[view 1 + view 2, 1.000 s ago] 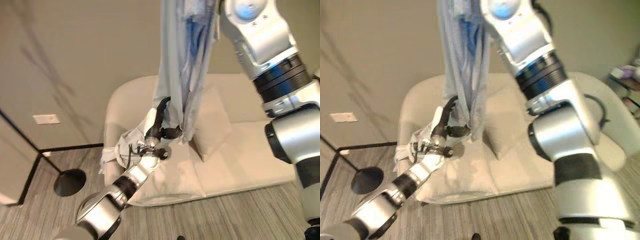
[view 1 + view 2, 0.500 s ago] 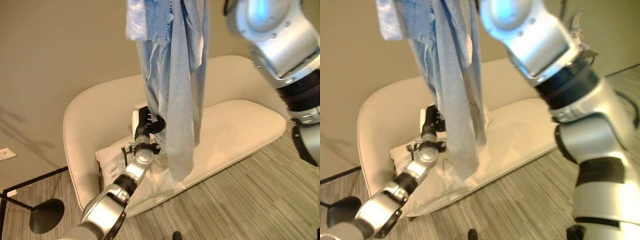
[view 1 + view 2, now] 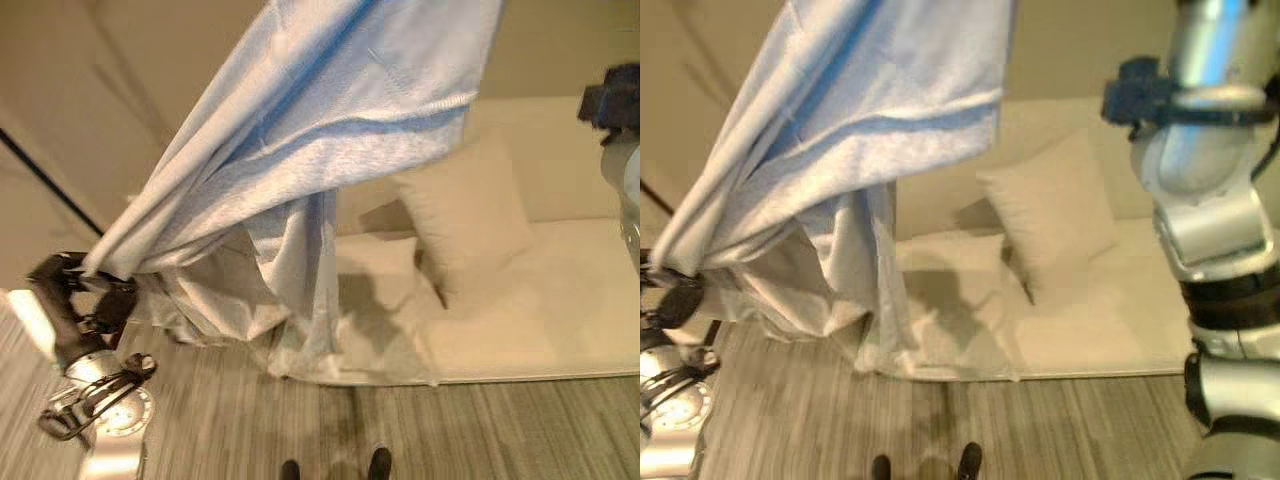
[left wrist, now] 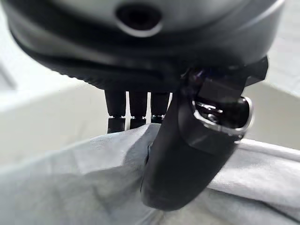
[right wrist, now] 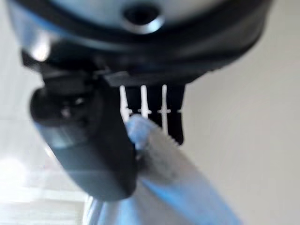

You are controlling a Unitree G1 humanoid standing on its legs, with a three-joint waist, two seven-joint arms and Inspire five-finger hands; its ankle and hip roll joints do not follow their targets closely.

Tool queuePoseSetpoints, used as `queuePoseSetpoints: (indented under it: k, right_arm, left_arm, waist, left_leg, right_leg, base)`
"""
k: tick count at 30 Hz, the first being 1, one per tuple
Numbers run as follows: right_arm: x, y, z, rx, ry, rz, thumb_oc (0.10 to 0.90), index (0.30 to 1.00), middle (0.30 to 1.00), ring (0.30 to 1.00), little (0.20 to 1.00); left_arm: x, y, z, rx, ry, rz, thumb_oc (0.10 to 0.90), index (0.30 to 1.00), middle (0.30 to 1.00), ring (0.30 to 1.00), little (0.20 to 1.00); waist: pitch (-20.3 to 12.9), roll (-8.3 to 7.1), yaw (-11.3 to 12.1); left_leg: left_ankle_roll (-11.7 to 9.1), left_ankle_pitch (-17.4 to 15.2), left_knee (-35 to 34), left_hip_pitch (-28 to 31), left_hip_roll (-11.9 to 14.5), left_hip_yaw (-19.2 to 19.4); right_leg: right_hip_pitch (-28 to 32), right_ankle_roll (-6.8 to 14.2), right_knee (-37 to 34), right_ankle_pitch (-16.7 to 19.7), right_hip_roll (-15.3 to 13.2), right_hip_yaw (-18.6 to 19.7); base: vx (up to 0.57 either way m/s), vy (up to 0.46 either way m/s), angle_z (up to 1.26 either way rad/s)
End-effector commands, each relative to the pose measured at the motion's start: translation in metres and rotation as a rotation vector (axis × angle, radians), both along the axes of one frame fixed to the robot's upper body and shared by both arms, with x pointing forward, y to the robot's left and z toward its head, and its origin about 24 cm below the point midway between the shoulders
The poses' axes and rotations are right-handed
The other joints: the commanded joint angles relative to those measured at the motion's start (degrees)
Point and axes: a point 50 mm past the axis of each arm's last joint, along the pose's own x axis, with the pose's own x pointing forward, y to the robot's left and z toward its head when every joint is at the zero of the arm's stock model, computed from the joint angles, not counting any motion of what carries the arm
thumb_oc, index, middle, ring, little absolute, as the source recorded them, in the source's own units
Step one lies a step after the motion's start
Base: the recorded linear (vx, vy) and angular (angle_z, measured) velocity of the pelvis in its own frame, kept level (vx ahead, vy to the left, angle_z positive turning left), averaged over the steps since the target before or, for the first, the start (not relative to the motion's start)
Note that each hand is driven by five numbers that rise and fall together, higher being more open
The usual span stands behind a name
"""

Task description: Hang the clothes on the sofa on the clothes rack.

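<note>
Legible text, labels, numbers, signs: none can be read on any item in these views.

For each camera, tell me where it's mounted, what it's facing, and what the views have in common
Left eye, right eye: on the head, looking down at the sofa, a pillow and the light blue garment; the left hand grips its low corner.
Left wrist: along the left hand, pinching grey-blue cloth.
Right wrist: along the right hand, pinching the garment.
All views share the garment.
</note>
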Motion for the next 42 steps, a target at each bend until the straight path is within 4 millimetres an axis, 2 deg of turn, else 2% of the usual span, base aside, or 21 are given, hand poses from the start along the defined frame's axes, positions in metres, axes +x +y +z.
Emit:
queuePoseSetpoints:
  k: [1, 3, 5, 9, 10, 13, 14, 16, 17, 18, 19, 20, 22, 25, 26, 29, 30, 33, 36, 39, 42]
  right_arm:
    - [-0.023, -0.027, -0.009, 0.073, -0.173, -0.197, 0.400, 0.300, 0.300, 0.300, 0.300]
    - [-0.017, -0.041, -0.062, 0.093, -0.028, -0.354, 0.400, 0.300, 0.300, 0.300, 0.300]
    - [-0.014, -0.045, -0.089, 0.128, 0.054, -0.386, 0.400, 0.300, 0.300, 0.300, 0.300]
    - [-0.015, -0.045, -0.113, 0.154, 0.113, -0.444, 0.400, 0.300, 0.300, 0.300, 0.300]
    - [-0.015, -0.046, -0.124, 0.214, 0.124, -0.472, 0.400, 0.300, 0.300, 0.300, 0.300]
    - [-0.015, -0.050, -0.131, 0.254, 0.140, -0.496, 0.400, 0.300, 0.300, 0.300, 0.300]
    - [-0.016, -0.054, -0.134, 0.274, 0.134, -0.522, 0.400, 0.300, 0.300, 0.300, 0.300]
    - [-0.018, -0.061, -0.139, 0.283, 0.150, -0.563, 0.400, 0.300, 0.300, 0.300, 0.300]
    - [-0.024, -0.071, -0.147, 0.298, 0.172, -0.635, 0.400, 0.300, 0.300, 0.300, 0.300]
    - [-0.025, -0.071, -0.147, 0.298, 0.172, -0.640, 0.400, 0.300, 0.300, 0.300, 0.300]
    - [-0.037, -0.087, -0.162, 0.323, 0.212, -0.757, 0.400, 0.300, 0.300, 0.300, 0.300]
    - [-0.040, -0.088, -0.166, 0.333, 0.219, -0.779, 0.400, 0.300, 0.300, 0.300, 0.300]
    - [-0.045, -0.089, -0.176, 0.323, 0.238, -0.911, 0.400, 0.300, 0.300, 0.300, 0.300]
    - [-0.041, -0.084, -0.170, 0.284, 0.184, -0.975, 0.400, 0.300, 0.300, 0.300, 0.300]
    - [-0.040, -0.082, -0.167, 0.284, 0.165, -0.967, 0.400, 0.300, 0.300, 0.300, 0.300]
    - [-0.045, -0.084, -0.155, 0.232, 0.086, -1.004, 0.400, 0.300, 0.300, 0.300, 0.300]
    - [-0.045, -0.083, -0.155, 0.230, 0.084, -1.005, 0.400, 0.300, 0.300, 0.300, 0.300]
    - [-0.043, -0.081, -0.141, 0.144, 0.004, -1.023, 0.400, 0.300, 0.300, 0.300, 0.300]
    - [-0.042, -0.081, -0.140, 0.129, -0.007, -1.029, 0.400, 0.300, 0.300, 0.300, 0.300]
    - [-0.046, -0.087, -0.146, 0.123, 0.010, -1.062, 0.400, 0.300, 0.300, 0.300, 0.300]
    - [-0.047, -0.088, -0.145, 0.143, 0.004, -1.054, 0.400, 0.300, 0.300, 0.300, 0.300]
  left_arm:
    - [-0.004, 0.006, 0.087, 0.366, -0.323, 0.124, 0.400, 0.300, 0.300, 0.300, 0.300]
    - [-0.016, 0.011, 0.100, 0.486, -0.349, 0.201, 0.400, 0.300, 0.300, 0.300, 0.300]
    - [-0.018, 0.008, 0.108, 0.534, -0.385, 0.216, 0.400, 0.300, 0.300, 0.300, 0.300]
    - [-0.014, -0.005, 0.115, 0.585, -0.429, 0.149, 0.400, 0.300, 0.300, 0.300, 0.300]
    - [-0.006, -0.016, 0.111, 0.545, -0.453, 0.088, 0.400, 0.300, 0.300, 0.300, 0.300]
    - [-0.003, -0.023, 0.105, 0.509, -0.452, 0.053, 0.400, 0.300, 0.300, 0.300, 0.300]
    - [0.000, -0.027, 0.101, 0.510, -0.434, 0.031, 0.400, 0.300, 0.300, 0.300, 0.300]
    - [0.003, -0.031, 0.100, 0.506, -0.432, 0.002, 0.400, 0.300, 0.300, 0.300, 0.300]
    - [0.005, -0.039, 0.101, 0.538, -0.419, -0.051, 0.400, 0.300, 0.300, 0.300, 0.300]
    - [0.006, -0.040, 0.101, 0.538, -0.418, -0.055, 0.400, 0.300, 0.300, 0.300, 0.300]
    - [0.008, -0.045, 0.099, 0.547, -0.406, -0.094, 0.400, 0.300, 0.300, 0.300, 0.300]
    - [0.009, -0.046, 0.099, 0.546, -0.405, -0.094, 0.400, 0.300, 0.300, 0.300, 0.300]
    - [0.009, -0.043, 0.108, 0.633, -0.399, -0.066, 0.400, 0.300, 0.300, 0.300, 0.300]
    - [0.007, -0.041, 0.116, 0.668, -0.425, -0.026, 0.400, 0.300, 0.300, 0.300, 0.300]
    - [0.007, -0.041, 0.119, 0.685, -0.443, -0.005, 0.400, 0.300, 0.300, 0.300, 0.300]
    - [0.015, -0.043, 0.129, 0.758, -0.471, 0.036, 0.400, 0.300, 0.300, 0.300, 0.300]
    - [0.015, -0.043, 0.129, 0.758, -0.472, 0.037, 0.400, 0.300, 0.300, 0.300, 0.300]
    - [0.016, -0.042, 0.134, 0.787, -0.483, 0.077, 0.400, 0.300, 0.300, 0.300, 0.300]
    - [0.017, -0.043, 0.132, 0.767, -0.493, 0.094, 0.400, 0.300, 0.300, 0.300, 0.300]
    - [0.017, -0.044, 0.123, 0.782, -0.449, 0.098, 0.400, 0.300, 0.300, 0.300, 0.300]
    - [0.014, -0.043, 0.120, 0.765, -0.435, 0.085, 0.400, 0.300, 0.300, 0.300, 0.300]
  waist:
    - [-3.10, -2.73, -2.15]
    - [-3.23, -2.64, -2.01]
    - [-3.22, -2.35, -2.41]
    - [-3.48, -1.60, -3.64]
    - [-2.75, -1.29, -4.69]
    - [-2.85, -0.70, -5.17]
    - [-3.09, -0.17, -4.90]
    - [-3.42, 0.04, -5.57]
    - [-4.15, 0.21, -6.55]
    - [-4.24, 0.06, -6.38]
    - [-5.11, -1.12, -6.63]
    - [-5.32, -1.58, -6.68]
    - [-5.20, -5.21, -6.23]
    - [-4.34, -5.69, -4.90]
    - [-4.05, -5.58, -5.22]
    - [-3.67, -6.54, -7.68]
    - [-3.59, -6.43, -7.50]
    - [-2.95, -6.63, -7.48]
    - [-2.66, -7.33, -8.40]
    - [-3.80, -9.09, -8.48]
    - [-5.58, -8.30, -7.87]
  left_leg:
    - [-3.01, 6.44, -2.55, -0.82, 3.11, 5.06]
    - [-2.93, 4.55, -1.25, 2.33, 3.90, 5.23]
    - [-3.64, 4.77, -0.46, 4.12, 5.52, 4.86]
    - [-5.79, 8.00, -0.73, 5.63, 9.81, 2.82]
    - [-7.89, 14.38, -1.10, 4.93, 14.83, 1.70]
    - [-8.87, 16.33, -2.61, 4.86, 16.02, -0.30]
    - [-8.87, 15.96, -2.71, 4.46, 15.35, -4.25]
    - [-8.87, 12.87, -2.70, 4.34, 15.02, -4.16]
    - [-8.61, 4.91, -2.97, 4.57, 14.58, -1.02]
    - [-8.46, 4.88, -2.90, 4.46, 14.35, -1.04]
    - [-6.61, -1.73, -3.12, 4.58, 10.76, 0.99]
    - [-5.68, -3.50, -3.12, 4.91, 9.05, 1.11]
    - [-0.26, -8.43, -3.12, 6.67, -0.15, 1.58]
    - [1.87, -9.91, -3.12, 8.25, -3.16, 3.33]
    - [2.96, -10.38, -3.12, 8.74, -4.37, 2.85]
    - [6.36, -9.74, -3.12, 10.30, -7.60, 1.77]
    - [6.30, -9.58, -3.12, 10.22, -7.41, 2.00]
    - [7.56, -9.86, -3.12, 12.04, -8.37, 3.26]
    - [7.22, -10.40, -3.12, 12.77, -8.69, 3.22]
    - [6.48, -11.41, -3.12, 13.37, -9.30, 2.84]
    - [5.31, -11.74, -1.83, 13.40, -7.91, 4.43]
  right_leg:
    - [7.68, 6.33, 0.27, -9.65, -5.38, -3.51]
    - [7.91, 6.44, 0.28, -8.87, -6.71, -4.95]
    - [7.49, 6.62, 0.36, -8.00, -7.99, -5.69]
    - [6.76, 7.93, 0.70, -6.68, -10.49, -6.81]
    - [5.70, 9.84, 1.73, -5.31, -14.15, -7.63]
    - [4.99, 11.32, 2.35, -4.73, -15.97, -7.32]
    - [4.72, 12.63, 2.71, -3.60, -17.85, -6.09]
    - [4.85, 13.59, 3.20, -3.08, -19.86, -6.70]
    - [5.88, 14.75, 3.83, -2.77, -21.69, -7.32]
    - [5.84, 14.80, 3.79, -2.50, -21.92, -7.38]
    - [6.71, 16.07, 4.93, 0.07, -25.75, -8.70]
    - [6.92, 16.07, 5.57, 0.95, -26.87, -8.70]
    - [6.25, 16.07, 10.49, 8.79, -34.67, -9.55]
    - [5.37, 16.07, 12.34, 11.44, -37.52, -13.37]
    - [5.16, 16.07, 13.78, 9.83, -36.23, -12.72]
    - [1.98, 13.27, 21.17, -1.06, -22.77, -4.15]
    - [1.68, 12.85, 21.47, -1.20, -22.62, -4.11]
    - [-3.91, 10.11, 27.52, -6.62, -14.10, -8.74]
    - [-6.45, 9.44, 25.13, -6.35, -10.39, -8.67]
    - [-0.89, 6.88, 13.30, -7.30, -5.87, -5.81]
    - [3.17, 6.62, 7.64, -7.52, -4.58, -5.69]
  base:
    - [-0.08, 0.024, 1.33]
    - [-0.08, 0.083, 1.02]
    - [-0.09, 0.148, 0.33]
    - [-0.08, 0.293, 0.38]
    - [-0.10, 0.361, 0.10]
    - [-0.08, 0.493, 0.27]
    - [-0.05, 0.467, 0.19]
    - [-0.02, 0.441, 0.39]
    - [0.02, 0.257, 0.53]
    - [0.03, 0.578, 0.67]
    - [0.04, 0.485, 0.59]
    - [0.04, 0.760, 0.72]
    - [-0.03, 0.740, 0.56]
    - [-0.03, 0.435, -0.22]
    - [0.00, 0.384, -0.63]
    - [0.07, 0.352, -0.03]
    - [0.05, 0.148, 0.43]
    - [0.07, 0.160, -0.14]
    - [0.08, 0.050, -0.34]
    - [0.15, -0.040, 0.09]
    - [0.18, -0.058, -0.02]
